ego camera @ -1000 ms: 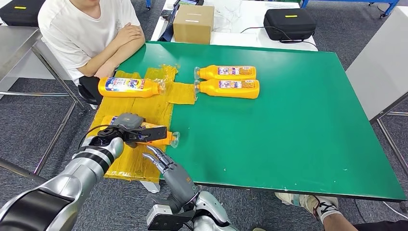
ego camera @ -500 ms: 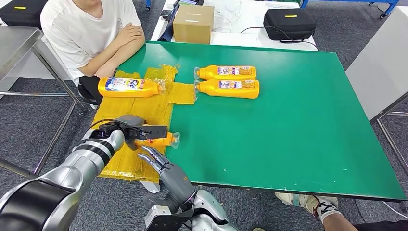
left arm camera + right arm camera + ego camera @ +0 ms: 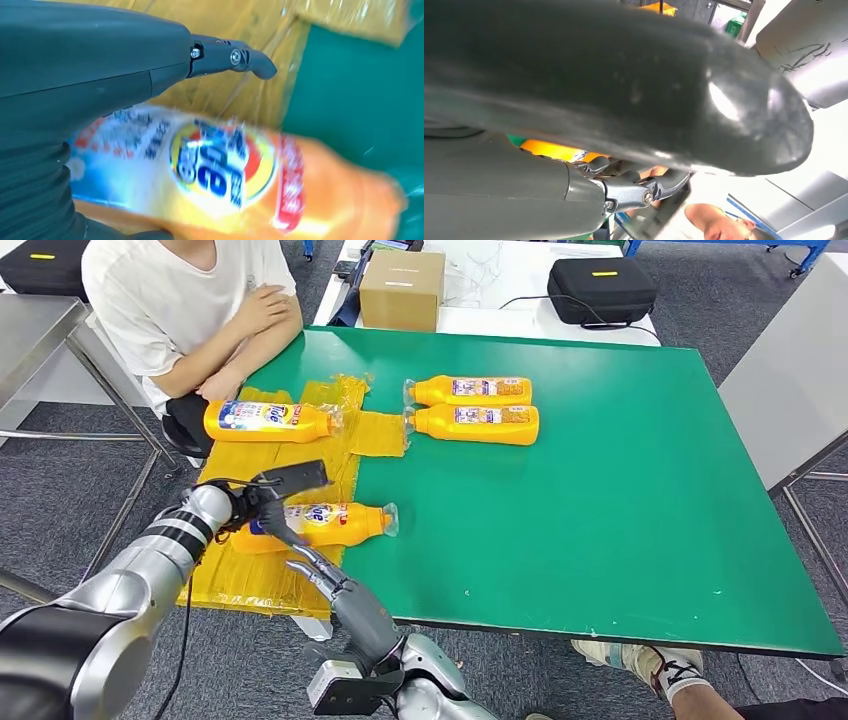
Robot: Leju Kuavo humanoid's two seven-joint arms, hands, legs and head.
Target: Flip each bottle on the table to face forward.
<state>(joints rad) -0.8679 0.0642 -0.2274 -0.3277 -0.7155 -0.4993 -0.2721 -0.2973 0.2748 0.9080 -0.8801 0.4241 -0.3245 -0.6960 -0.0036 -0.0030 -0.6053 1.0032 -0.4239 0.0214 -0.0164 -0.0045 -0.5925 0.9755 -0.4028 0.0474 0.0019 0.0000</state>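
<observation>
Silver arms w/ black bands, dark grey left hand (image 3: 262, 502), grey-fingered right hand (image 3: 335, 590), black cable, small screws

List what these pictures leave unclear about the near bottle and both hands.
- Near bottle, left wrist view: label print blurred by motion, unreadable.
- Left hand, head view: the wrist and cable hide whether its fingers touch the bottle.
- Right hand, right wrist view: its own dark cover blocks most of the picture.
- Far bottles: label text too small to read.
</observation>
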